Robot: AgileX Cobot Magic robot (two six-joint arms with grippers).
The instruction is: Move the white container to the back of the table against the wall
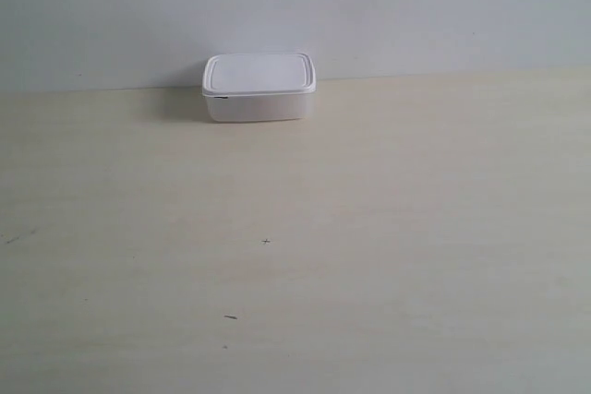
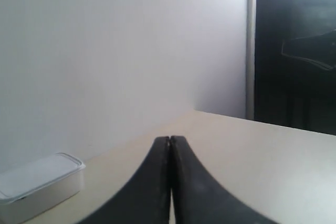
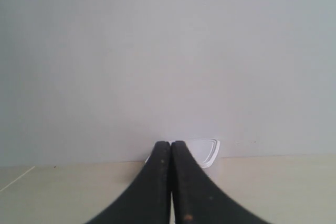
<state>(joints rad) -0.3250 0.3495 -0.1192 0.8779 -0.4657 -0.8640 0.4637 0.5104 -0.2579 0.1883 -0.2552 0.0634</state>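
White container [image 1: 259, 88] sitting at back of table [image 1: 388, 228], rear edge appearing to touch wall [image 1: 295, 6], lid on. Left gripper [image 2: 170, 141] and right gripper [image 3: 170, 145] both showing jaws pressed together, gripping nothing, well apart from container. Placement looking done: you're holding arms clear, avoiding nudging container.

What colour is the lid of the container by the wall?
White. The lid shows best in the exterior view.
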